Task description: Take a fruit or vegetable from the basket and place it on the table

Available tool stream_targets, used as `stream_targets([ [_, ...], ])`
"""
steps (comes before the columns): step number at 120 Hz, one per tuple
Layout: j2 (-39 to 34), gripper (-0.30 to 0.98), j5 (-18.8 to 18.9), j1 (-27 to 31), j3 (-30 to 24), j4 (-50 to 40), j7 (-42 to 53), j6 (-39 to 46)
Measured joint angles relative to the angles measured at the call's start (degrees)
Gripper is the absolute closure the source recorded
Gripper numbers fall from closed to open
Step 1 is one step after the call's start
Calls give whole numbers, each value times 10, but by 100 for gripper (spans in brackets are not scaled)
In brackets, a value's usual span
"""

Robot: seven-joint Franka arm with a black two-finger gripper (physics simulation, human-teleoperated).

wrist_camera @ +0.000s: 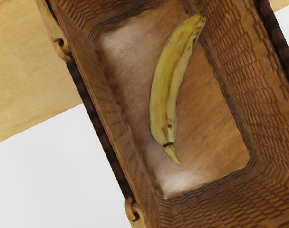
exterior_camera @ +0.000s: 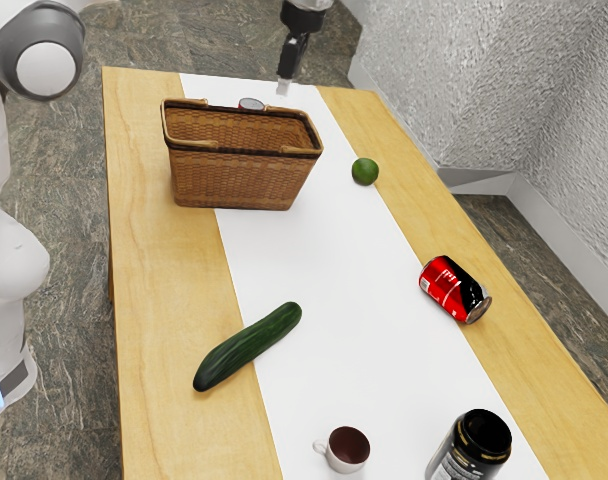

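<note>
Above the far side of the wicker basket, toward the exterior view's top, hangs my gripper (exterior_camera: 284,86), pointing down. The brown basket (exterior_camera: 234,178) stands upright on the table (exterior_camera: 154,290), its inside floor hidden there by the near wall. Looking down in the wrist view, I see a yellow banana (wrist_camera: 169,85) with brown marks lying on the floor of the basket (wrist_camera: 206,161), apart from the hand.
A green lime (exterior_camera: 365,172) lies beside the basket, toward the exterior view's right. Farther along the table are a cucumber (exterior_camera: 248,347), a red and black can (exterior_camera: 454,290), a cup (exterior_camera: 347,450) and a dark jar (exterior_camera: 471,450). A can top (exterior_camera: 251,103) shows behind the basket's rim.
</note>
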Motion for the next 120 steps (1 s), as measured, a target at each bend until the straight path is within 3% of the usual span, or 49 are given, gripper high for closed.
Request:
stream_targets([
  [27, -7, 0, -4, 247, -3, 0, -23, -2],
  [34, -20, 0, -4, 284, -1, -1, -27, -11],
  [39, -25, 0, -3, 256, 5, -1, -30, -17],
  [43, -27, 0, -2, 199, 8, 0, -32, -22],
  [59, -27, 0, 0, -209, 29, -3, -31, -34],
  [65, -58, 0, 1, -292, 40, -49, -22, -24],
  [79, -147, 0, 2, -180, 46, -176, -1, 25],
  [120, -171, 0, 3, -98, 87, -198, 82, 84],
])
